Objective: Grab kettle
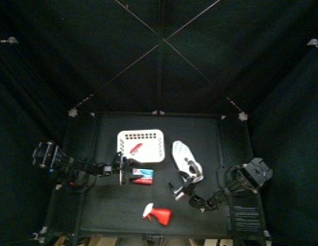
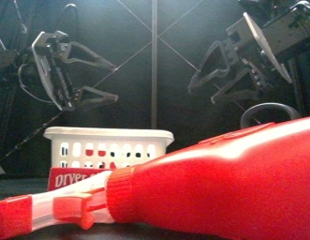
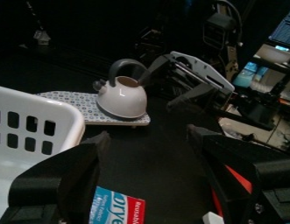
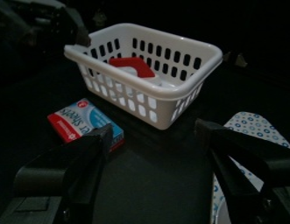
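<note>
In the front view, a red spray bottle (image 2: 232, 183) lies very near the camera and hides most of the counter (image 1: 207, 130), so only the black handle of the kettle (image 2: 263, 112) shows above it. The kettle (image 3: 121, 94) stands upright on a patterned mat (image 3: 77, 101), beside the white basket (image 4: 147, 74). The right gripper (image 3: 200, 79) is just beside the kettle with jaws spread wide, not touching it. The left gripper (image 3: 147, 166) is also open, near a small box (image 3: 117, 208).
</note>
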